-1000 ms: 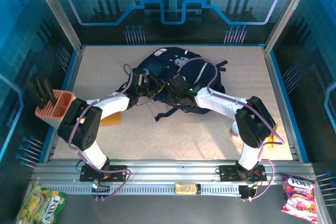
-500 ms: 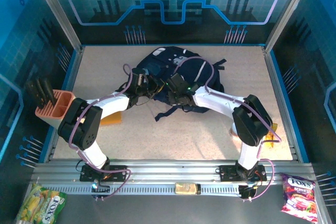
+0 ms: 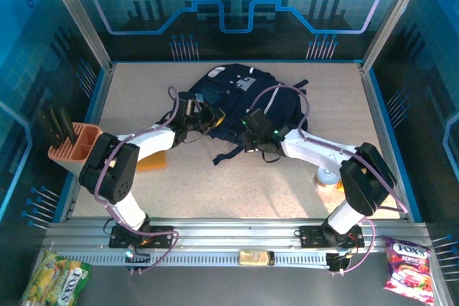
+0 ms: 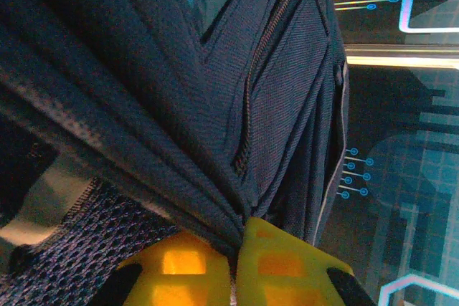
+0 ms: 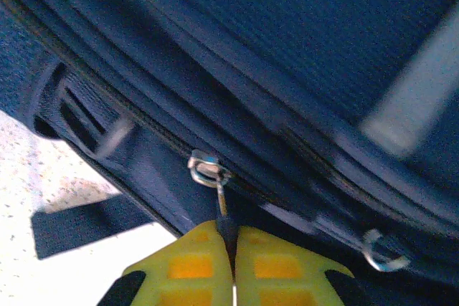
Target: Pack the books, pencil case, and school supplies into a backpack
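Note:
The dark navy backpack (image 3: 240, 98) lies at the middle of the table's far half. My left gripper (image 4: 240, 249) is shut on a bunched fold of its fabric (image 4: 215, 206) at its left side. At the near edge of the backpack (image 5: 301, 69), my right gripper (image 5: 231, 245) is shut on the thin zipper pull (image 5: 223, 206) hanging from a metal slider (image 5: 204, 168). A flat orange-yellow pad (image 3: 152, 162) lies on the table under the left arm. A round white-lidded tub peeks out beside the right arm. The books are out of view.
A pink rack (image 3: 72, 146) with black pieces stands at the table's left edge. Loose straps (image 3: 228, 154) trail from the backpack toward the near side. Two candy bags (image 3: 410, 266) lie beyond the front rail. Glass walls close in three sides.
My right gripper has closed on the zipper pull and shifted right, its elbow swinging out to the right. The left gripper has kept its hold on the fabric.

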